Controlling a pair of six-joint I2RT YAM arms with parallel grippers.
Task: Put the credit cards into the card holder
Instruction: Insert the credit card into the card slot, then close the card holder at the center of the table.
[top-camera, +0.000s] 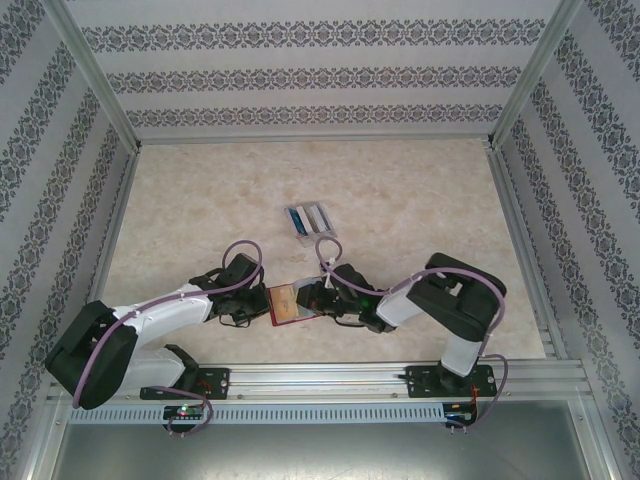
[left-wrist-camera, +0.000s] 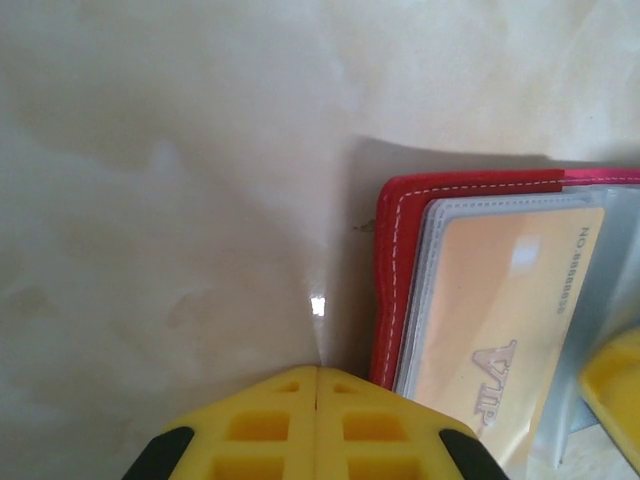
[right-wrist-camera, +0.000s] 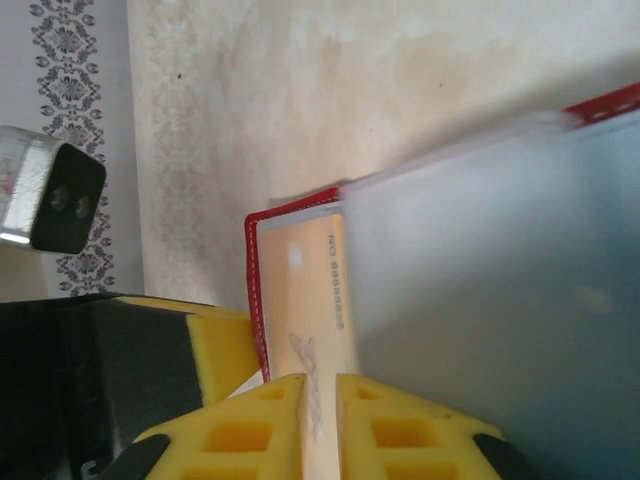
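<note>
1. Locate the red card holder lying open and flat at the middle of the near edge of the surface, between the two arms.
2. Note the orange-yellow card seated under a greyish clear pocket of the card holder, lettering up.
3. Read the left jaws as fully closed with nothing between them, fingers pressed together just beside the card holder's red edge on the left arm's side.
4. Read the right jaws as narrowly parted over the card holder, gap in line with the orange-yellow card. Contact with the card is not discernible.
5. Find the clear tray well apart, toward the centre of the surface, with blue and pale cards standing in it.
</note>
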